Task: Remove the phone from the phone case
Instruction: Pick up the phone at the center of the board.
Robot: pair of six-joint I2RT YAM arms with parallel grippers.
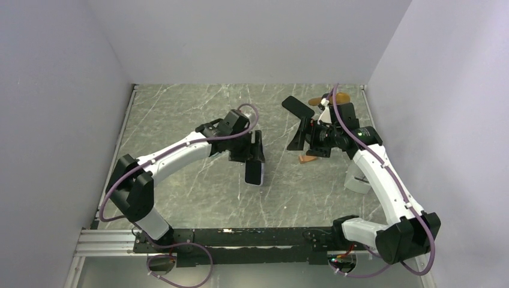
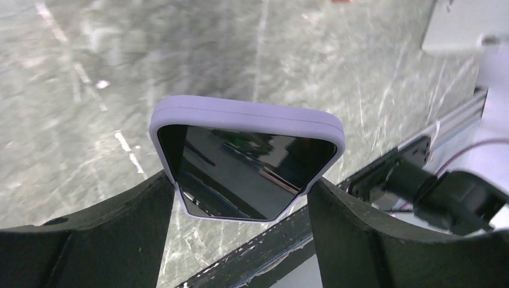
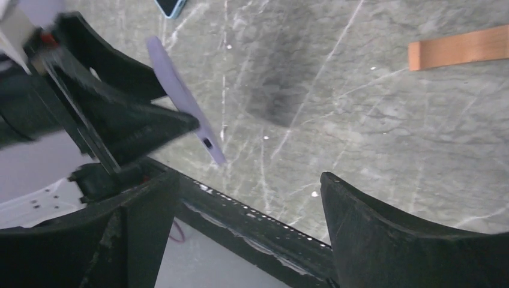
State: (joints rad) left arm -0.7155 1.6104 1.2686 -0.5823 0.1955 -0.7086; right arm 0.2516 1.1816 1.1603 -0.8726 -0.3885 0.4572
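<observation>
I had the left gripper [image 1: 254,154] clamped across the lavender phone case [image 2: 246,120], one finger on each long side. The phone [image 2: 240,174] sat fully inside it, its dark screen facing the left wrist camera and the lip unbroken all round. From the top view the case hung off the marble table [image 1: 180,108], roughly mid-table, its free end pointing toward the arm bases.

The right gripper [image 1: 299,123] stood well apart to the right of the case with its jaws wide and nothing between them. In its wrist view I saw the case edge-on, tilted, up and to the left of its fingers [image 3: 372,240]. An orange strip [image 3: 459,47] lay on the table farther from the case than that gripper.

I judged the step in hand was carrying the case over to the right gripper for it to take hold. My concern was that the left squeeze across the sides pressed the lip onto the phone, so I wanted that grip only as firm as needed. I meant to take a free corner of the case, away from the left fingers, and catch just the soft rim, not the glass. Rolling one corner back first seemed safer than pulling the whole edge. With the case held off the table, a freed phone could drop, so I wanted the case lower before the last corner let go.
</observation>
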